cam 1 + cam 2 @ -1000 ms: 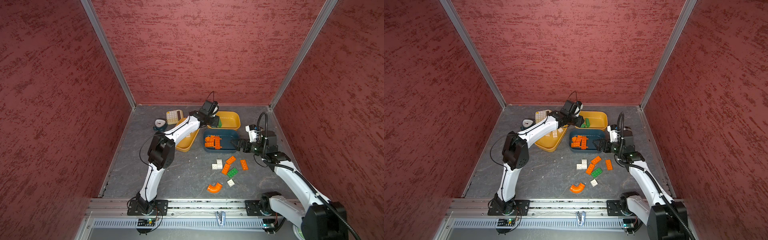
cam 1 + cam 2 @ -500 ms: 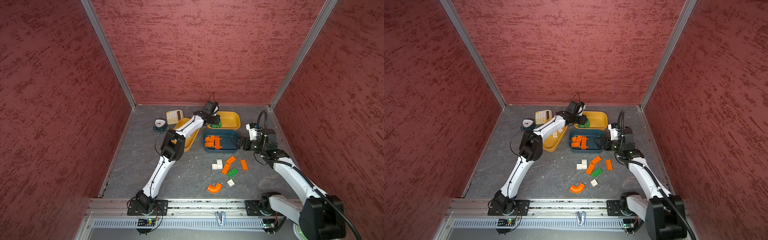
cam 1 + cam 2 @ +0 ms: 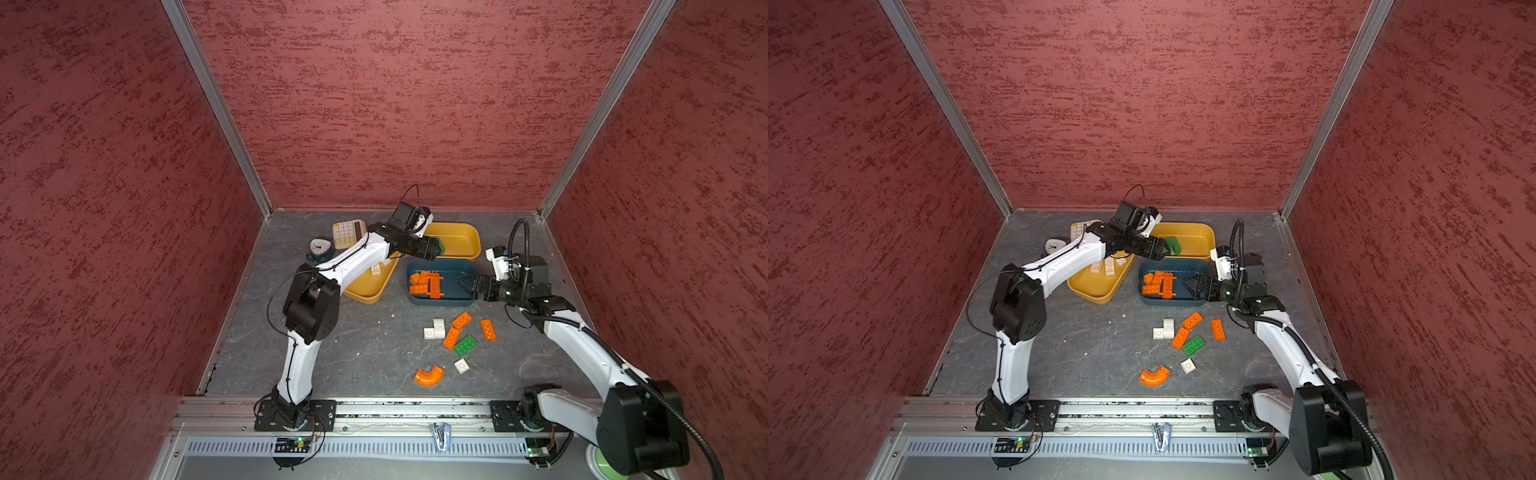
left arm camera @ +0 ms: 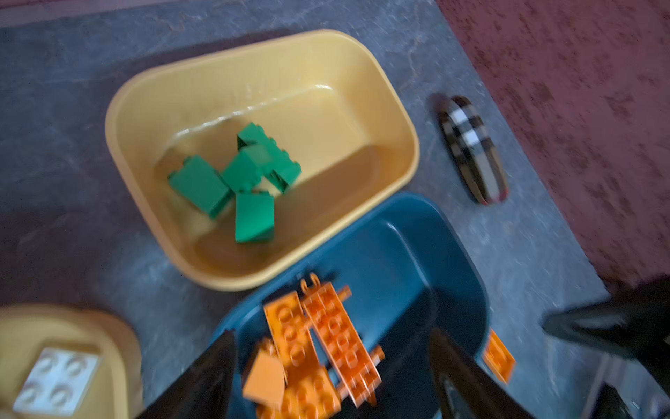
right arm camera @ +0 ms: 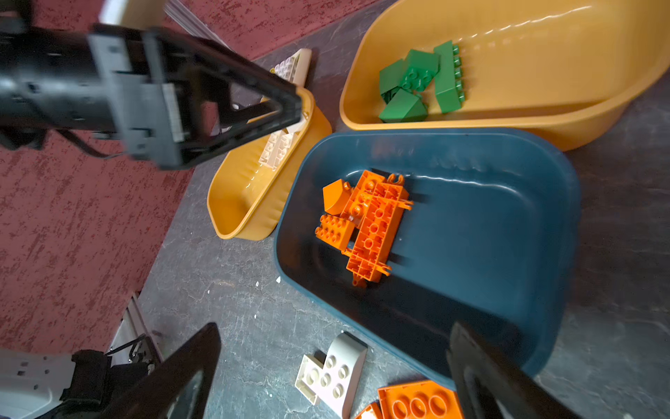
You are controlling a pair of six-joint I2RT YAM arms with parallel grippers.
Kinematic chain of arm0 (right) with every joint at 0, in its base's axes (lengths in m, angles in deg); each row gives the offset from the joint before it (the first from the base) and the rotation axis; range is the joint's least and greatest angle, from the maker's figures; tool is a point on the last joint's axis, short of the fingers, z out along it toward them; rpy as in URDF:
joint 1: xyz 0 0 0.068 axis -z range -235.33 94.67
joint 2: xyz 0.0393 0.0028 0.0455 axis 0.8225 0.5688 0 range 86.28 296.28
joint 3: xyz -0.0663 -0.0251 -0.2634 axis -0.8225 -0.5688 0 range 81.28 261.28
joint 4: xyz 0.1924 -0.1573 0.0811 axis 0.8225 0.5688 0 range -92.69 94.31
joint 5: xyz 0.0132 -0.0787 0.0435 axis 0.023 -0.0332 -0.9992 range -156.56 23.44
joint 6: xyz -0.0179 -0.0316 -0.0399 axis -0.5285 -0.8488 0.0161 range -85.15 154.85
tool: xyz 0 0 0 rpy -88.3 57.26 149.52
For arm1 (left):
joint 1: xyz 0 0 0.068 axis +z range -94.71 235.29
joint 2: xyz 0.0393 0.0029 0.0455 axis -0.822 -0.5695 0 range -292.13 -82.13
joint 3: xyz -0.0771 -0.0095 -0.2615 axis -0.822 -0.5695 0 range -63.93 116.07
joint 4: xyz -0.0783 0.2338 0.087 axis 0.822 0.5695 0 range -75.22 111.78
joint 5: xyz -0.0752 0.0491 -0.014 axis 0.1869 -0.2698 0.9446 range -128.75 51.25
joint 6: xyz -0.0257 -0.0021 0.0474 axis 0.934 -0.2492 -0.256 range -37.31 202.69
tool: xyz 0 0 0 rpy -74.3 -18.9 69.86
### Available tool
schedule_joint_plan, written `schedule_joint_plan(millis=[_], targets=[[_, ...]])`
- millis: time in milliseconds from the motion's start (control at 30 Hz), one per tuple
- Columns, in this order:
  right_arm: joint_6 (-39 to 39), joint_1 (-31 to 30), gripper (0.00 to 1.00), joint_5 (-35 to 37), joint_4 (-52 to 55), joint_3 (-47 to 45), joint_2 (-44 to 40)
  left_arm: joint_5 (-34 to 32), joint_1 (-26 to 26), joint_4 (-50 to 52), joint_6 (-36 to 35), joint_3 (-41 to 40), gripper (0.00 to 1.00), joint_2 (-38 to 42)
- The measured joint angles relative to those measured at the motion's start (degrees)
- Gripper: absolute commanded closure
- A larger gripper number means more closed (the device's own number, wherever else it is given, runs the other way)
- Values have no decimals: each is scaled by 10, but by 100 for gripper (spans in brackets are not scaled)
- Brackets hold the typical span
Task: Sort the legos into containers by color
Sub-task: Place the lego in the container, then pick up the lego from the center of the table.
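Three containers sit at the back. A yellow tray (image 3: 467,232) holds several green legos (image 4: 250,174). A second yellow tray (image 3: 365,293) holds white legos (image 3: 1108,266). The teal tray (image 3: 465,270) holds orange legos (image 5: 366,221). My left gripper (image 4: 330,333) is open and empty, hovering where the three trays meet (image 3: 1166,249). My right gripper (image 5: 335,326) is open and empty over the teal tray's near right rim (image 3: 460,283). Loose on the floor lie white bricks (image 3: 435,329), orange bricks (image 3: 461,321), a green brick (image 3: 465,345) and an orange elbow (image 3: 429,376).
A cream calculator (image 3: 348,233) and a small clock (image 3: 320,248) stand behind the left arm. A plaid case (image 4: 471,148) lies right of the back yellow tray. Red walls close in three sides; a metal rail (image 3: 415,409) runs along the front.
My left gripper has gone from shut to open at the back yellow tray's left end, and its elbow has swung. The right arm has hardly moved.
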Motion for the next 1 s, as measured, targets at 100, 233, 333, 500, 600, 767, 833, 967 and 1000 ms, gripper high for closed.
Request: schedule_joint_plan(millis=[100, 233, 333, 500, 600, 767, 833, 967, 1000], targets=[[9, -34, 1, 20, 17, 0, -9, 26, 4, -21, 8, -101, 12, 97], [33, -90, 3, 67, 33, -2, -17, 67, 17, -46, 31, -226, 7, 194], [58, -138, 7, 115, 45, -2, -17, 92, 29, -56, 53, -306, 2, 243], [113, -224, 12, 214, 66, -2, 3, 114, 43, -66, 83, -393, 1, 303], [144, -269, 16, 266, 78, -2, 33, 122, 51, -76, 96, -427, 1, 338], [192, -339, 24, 308, 82, -2, 77, 131, 67, -89, 113, -469, 1, 382], [209, -362, 26, 316, 81, -2, 89, 135, 75, -89, 116, -482, 1, 394], [239, -403, 27, 323, 77, -2, 111, 141, 93, -89, 119, -503, 0, 411], [246, -412, 27, 323, 76, -2, 117, 141, 96, -89, 119, -506, 1, 413]])
